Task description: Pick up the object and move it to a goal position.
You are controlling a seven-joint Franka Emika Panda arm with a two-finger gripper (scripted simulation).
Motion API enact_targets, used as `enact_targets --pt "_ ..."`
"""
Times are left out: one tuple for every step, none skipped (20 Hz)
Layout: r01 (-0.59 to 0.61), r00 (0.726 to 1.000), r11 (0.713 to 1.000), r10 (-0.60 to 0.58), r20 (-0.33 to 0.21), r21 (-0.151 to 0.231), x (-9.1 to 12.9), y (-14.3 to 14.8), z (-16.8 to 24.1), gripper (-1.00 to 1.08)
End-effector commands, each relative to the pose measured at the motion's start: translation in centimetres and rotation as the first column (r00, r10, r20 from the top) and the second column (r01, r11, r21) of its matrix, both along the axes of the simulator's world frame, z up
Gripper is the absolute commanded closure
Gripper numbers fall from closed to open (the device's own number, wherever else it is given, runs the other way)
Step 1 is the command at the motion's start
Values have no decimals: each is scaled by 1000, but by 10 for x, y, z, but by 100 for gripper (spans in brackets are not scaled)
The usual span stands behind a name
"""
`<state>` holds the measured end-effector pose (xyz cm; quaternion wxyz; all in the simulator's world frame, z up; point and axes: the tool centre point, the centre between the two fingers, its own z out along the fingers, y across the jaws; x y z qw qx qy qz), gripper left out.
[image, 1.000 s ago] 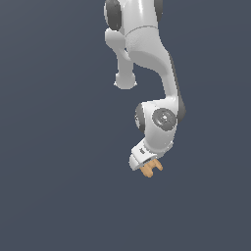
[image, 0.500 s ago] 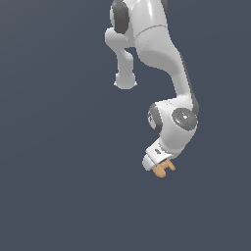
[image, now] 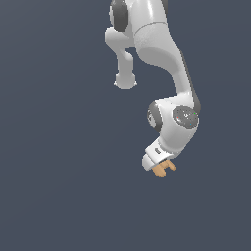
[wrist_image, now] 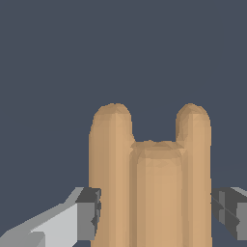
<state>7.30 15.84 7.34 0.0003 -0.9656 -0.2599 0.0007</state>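
The object is a small tan-orange piece with two rounded prongs and a notch between them. It pokes out below the white hand of the arm in the exterior view. In the wrist view the object fills the lower middle, prongs pointing away from the camera. My gripper is shut on the object, with a dark pad against one side and another dark pad against the other. In the exterior view my gripper hangs in the air at the lower right of centre.
The white arm reaches down from the top of the exterior view, with its round wrist joint just above the hand. All around is a flat dark blue-grey background.
The arm carried the object toward the exterior view's right between one second and half a second ago. Since then it has barely shifted. The grip stays the same.
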Motion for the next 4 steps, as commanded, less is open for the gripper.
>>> enact_targets --pt "0 1000 1000 0 1 0 2 -2 9 108" --pt "0 1000 1000 0 1 0 3 -3 11 108" --pt "0 1000 1000 0 1 0 3 -3 12 108" --pt "0 1000 1000 0 1 0 3 -3 12 108"
